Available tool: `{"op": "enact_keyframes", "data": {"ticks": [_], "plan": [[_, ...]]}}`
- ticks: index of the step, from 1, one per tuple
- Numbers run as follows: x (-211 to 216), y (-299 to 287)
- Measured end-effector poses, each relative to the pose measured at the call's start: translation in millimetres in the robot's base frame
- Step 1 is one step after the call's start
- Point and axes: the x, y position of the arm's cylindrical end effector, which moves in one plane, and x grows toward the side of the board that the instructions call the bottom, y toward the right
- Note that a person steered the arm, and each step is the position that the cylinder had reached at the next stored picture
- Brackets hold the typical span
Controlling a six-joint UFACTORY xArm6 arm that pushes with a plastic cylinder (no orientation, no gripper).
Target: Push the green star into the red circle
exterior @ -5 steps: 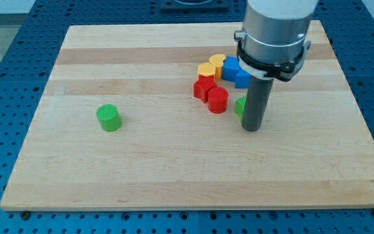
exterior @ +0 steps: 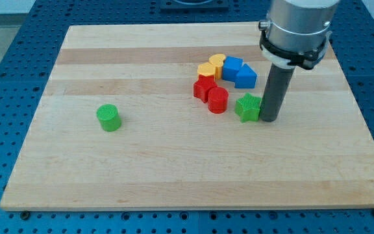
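My tip (exterior: 269, 119) touches green star (exterior: 247, 107) at its 3 o'clock, no jaws to report; next, push toward 9 o'clock into red circle (exterior: 217, 100).

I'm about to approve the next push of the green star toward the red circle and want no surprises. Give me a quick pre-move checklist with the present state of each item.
1. My tip sits on the view's right side of the green star, right against it or nearly so: ok.
2. Red circle lies to the view's left of the star, in line with a leftward push: ok.
3. Gap between star and red circle free of other blocks: ok.
4. Star already touching the circle: not ok, a small gap shows.
5. Actual contact between tip and star: cannot tell.
6. The red block touches the circle and may shift when the star arrives: not ok.
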Motion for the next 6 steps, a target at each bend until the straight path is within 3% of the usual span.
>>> {"op": "enact_keyframes", "data": {"ticks": [6], "plan": [[3.9, -16.3]]}}
